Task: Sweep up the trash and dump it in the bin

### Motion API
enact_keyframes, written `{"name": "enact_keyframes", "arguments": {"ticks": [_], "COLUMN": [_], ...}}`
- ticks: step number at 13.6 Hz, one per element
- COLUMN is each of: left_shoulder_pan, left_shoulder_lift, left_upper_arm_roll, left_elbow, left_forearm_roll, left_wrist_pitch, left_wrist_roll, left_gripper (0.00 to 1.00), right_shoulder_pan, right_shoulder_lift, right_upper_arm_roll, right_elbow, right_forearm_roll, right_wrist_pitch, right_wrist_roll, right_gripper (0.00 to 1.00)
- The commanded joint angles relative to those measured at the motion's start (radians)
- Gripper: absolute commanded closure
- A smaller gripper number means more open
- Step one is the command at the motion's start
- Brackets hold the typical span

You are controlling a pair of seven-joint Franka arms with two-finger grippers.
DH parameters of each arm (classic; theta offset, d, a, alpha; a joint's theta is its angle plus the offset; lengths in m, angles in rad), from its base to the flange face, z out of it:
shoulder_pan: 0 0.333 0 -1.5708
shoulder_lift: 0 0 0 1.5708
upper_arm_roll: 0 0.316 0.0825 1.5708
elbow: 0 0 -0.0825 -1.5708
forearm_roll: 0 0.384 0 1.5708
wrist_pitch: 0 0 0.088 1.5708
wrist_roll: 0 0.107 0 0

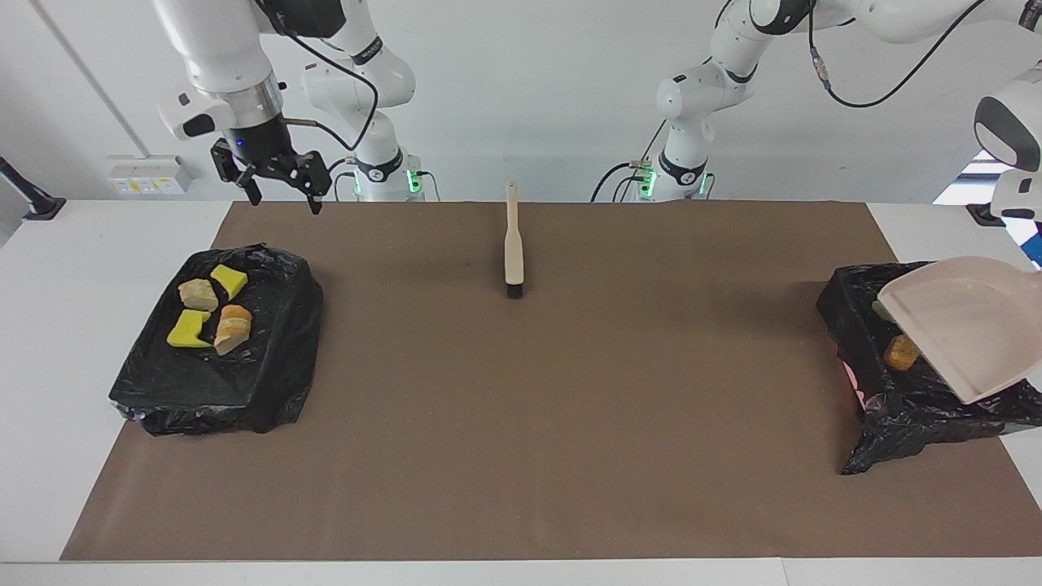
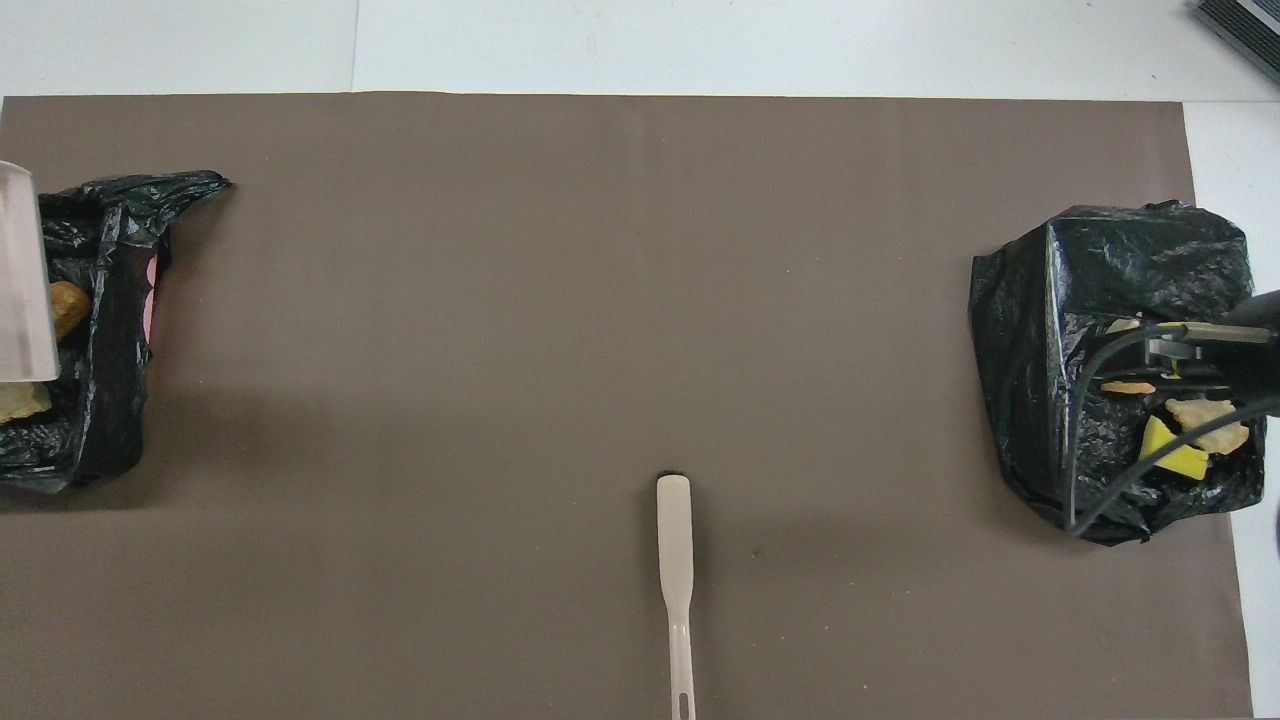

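— Where's the trash (image 1: 208,315)?

— In two lined bins (image 1: 220,350), one at each table end; none lies on the brown mat (image 1: 570,423). My left gripper, out of view, is clamped on the dustpan (image 1: 969,325) over its bin.

— And your right gripper (image 1: 277,191)?

— Wide, empty, raised. Brush (image 1: 513,244) lies on the mat. Sweeping looks finished. White wall, cables.

Glossy crinkled plastic bin liner (image 1: 277,358), matt brown paper (image 1: 521,407)
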Motion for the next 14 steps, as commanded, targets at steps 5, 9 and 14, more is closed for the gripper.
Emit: {"name": "enact_keyframes", "arguments": {"ticks": [5,9,14], "left_shoulder_pan": [-0.225,-0.363,-0.58], "left_shoulder_lift": [-0.121,-0.119,-0.082], "left_upper_arm_roll": [0.012,0.014,0.012], "left_elbow": [-0.175,-0.184,-0.166], "left_forearm_roll": [-0.237,-0.373,-0.526], "left_wrist_pitch": [-0.123,-0.15,-0.138], "left_wrist_roll": [-0.348,-0.729,-1.281], "left_gripper": [1.0,1.0,1.0], "right_shoulder_pan": [-0.013,-0.019,-0.021], "right_shoulder_lift": [-0.019,-0.022,-0.02], "right_upper_arm_roll": [-0.039,-0.061,-0.071], "right_elbow": [0.032,0.04,0.035], "right_forearm_roll": [0.078,0.098,0.075], "right_wrist_pitch": [-0.057,-0.066,-0.022], "right_wrist_roll": [-0.122,-0.126,-0.142], "right_gripper": [0.0,0.0,0.0]}}
